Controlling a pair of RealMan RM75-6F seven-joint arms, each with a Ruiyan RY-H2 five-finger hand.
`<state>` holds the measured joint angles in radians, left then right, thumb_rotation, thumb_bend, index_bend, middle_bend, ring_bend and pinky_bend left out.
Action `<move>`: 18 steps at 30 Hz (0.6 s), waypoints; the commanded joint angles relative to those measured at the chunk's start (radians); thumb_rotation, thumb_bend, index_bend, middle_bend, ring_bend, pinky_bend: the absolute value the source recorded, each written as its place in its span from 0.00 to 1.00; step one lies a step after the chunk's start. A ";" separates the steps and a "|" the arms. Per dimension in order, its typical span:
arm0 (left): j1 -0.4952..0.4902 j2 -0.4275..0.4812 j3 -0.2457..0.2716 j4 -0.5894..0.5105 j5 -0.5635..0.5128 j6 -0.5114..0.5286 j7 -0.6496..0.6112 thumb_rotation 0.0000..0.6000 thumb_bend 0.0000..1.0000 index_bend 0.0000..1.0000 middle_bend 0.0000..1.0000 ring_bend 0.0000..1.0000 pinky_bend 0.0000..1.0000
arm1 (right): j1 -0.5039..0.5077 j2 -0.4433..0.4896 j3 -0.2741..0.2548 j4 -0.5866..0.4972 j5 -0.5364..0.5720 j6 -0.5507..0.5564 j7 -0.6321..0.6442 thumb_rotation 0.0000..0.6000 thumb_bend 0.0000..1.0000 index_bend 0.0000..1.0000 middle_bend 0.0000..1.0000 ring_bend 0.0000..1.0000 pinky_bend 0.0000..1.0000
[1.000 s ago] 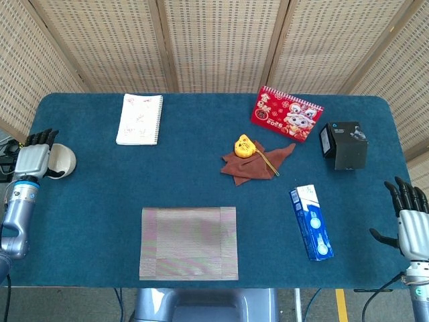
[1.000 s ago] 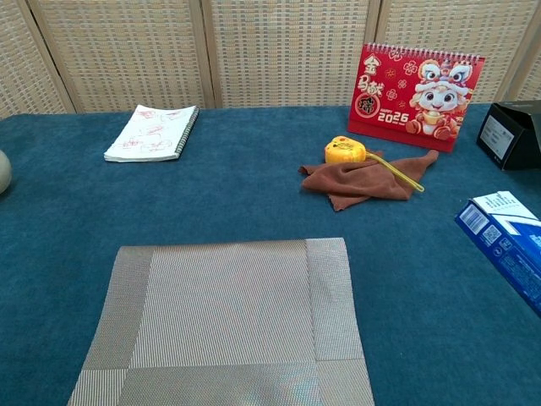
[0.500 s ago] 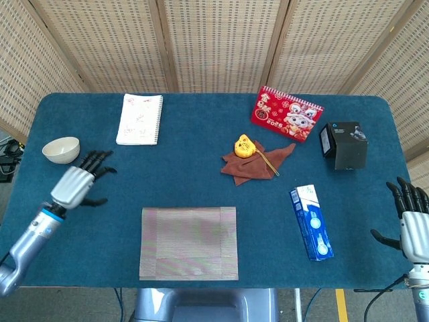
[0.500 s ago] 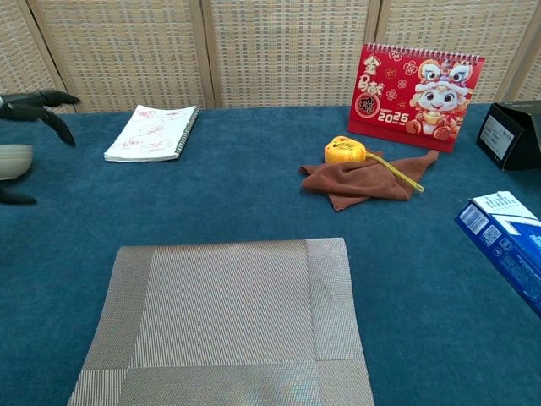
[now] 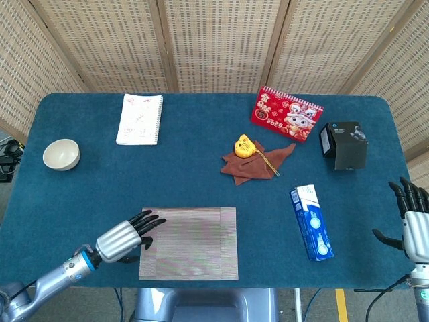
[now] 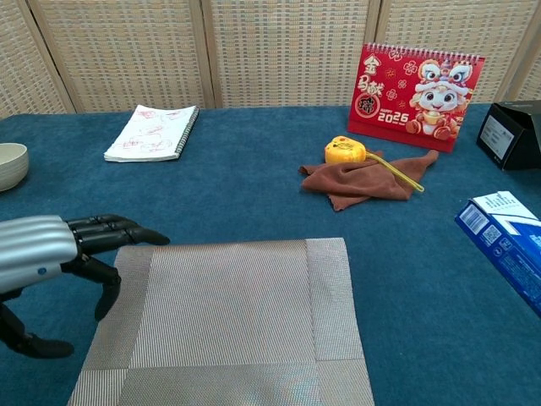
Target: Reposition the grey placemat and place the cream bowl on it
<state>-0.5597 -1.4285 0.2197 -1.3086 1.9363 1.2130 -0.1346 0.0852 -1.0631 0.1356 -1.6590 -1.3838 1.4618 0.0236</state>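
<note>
Grey placemat [image 5: 189, 243] lies at the surface's near edge; the left hand [image 5: 124, 238] hovers at its left border, fingers apart and empty. Cream bowl [image 5: 61, 153] sits far left. Next comes gripping the mat's edge.

Bare cloth between bowl [image 5: 61, 154]; placemat [image 5: 189, 243]

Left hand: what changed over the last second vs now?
The left hand let go of the cream bowl at the table's left edge and swept toward the robot; it now hovers open at the left edge of the grey placemat, fingers spread over it. The bowl stays where it was left. Placemat and right hand unchanged.
</note>
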 commanded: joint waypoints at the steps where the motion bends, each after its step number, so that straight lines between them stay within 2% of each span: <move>1: -0.009 -0.020 0.013 -0.001 0.005 -0.033 0.018 1.00 0.20 0.53 0.00 0.00 0.00 | 0.000 0.000 0.002 0.003 0.005 -0.003 0.004 1.00 0.00 0.13 0.00 0.00 0.00; 8: -0.013 -0.049 0.052 0.004 0.027 -0.069 0.054 1.00 0.23 0.53 0.00 0.00 0.00 | 0.002 0.001 0.003 0.007 0.010 -0.008 0.009 1.00 0.00 0.13 0.00 0.00 0.00; 18: 0.003 -0.071 0.092 0.031 0.049 -0.051 0.072 1.00 0.24 0.53 0.00 0.00 0.00 | 0.000 0.005 0.005 0.008 0.015 -0.009 0.017 1.00 0.00 0.13 0.00 0.00 0.00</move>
<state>-0.5578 -1.5002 0.3105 -1.2787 1.9848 1.1607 -0.0615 0.0854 -1.0582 0.1411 -1.6513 -1.3688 1.4533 0.0401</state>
